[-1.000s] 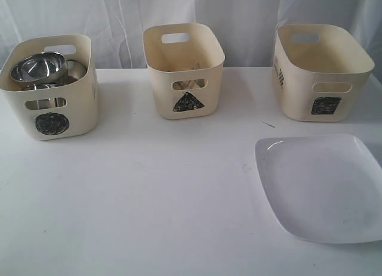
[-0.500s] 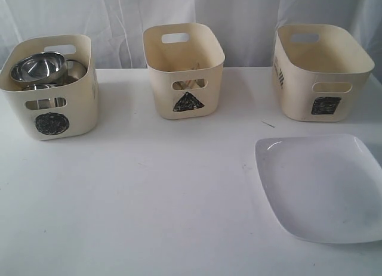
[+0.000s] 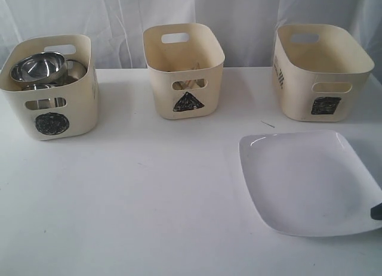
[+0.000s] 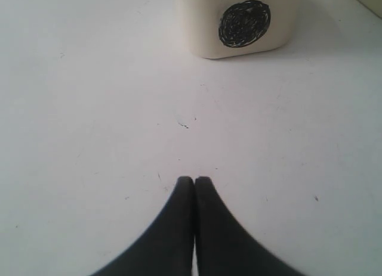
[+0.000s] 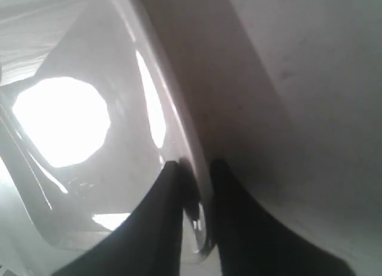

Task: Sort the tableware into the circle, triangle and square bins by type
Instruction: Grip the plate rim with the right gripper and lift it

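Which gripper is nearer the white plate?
Right. The right gripper grips the white plate's rim; the left gripper hangs shut over the table, facing the circle bin.

Taking the fingers' reach as twelve o'clock, the gripper (image 5: 196, 168) stood astride the plate's rim. One of its dark fingers (image 5: 161, 228) was on the glossy inner side and the other on the outer side, and the rim filled the gap between them. The plate (image 5: 119, 67) spread from eight round to twelve, with a bright glare at ten. Its rim ran off toward eleven. The dull table (image 5: 310, 85) lay from one to four, shadowed just beside the rim.
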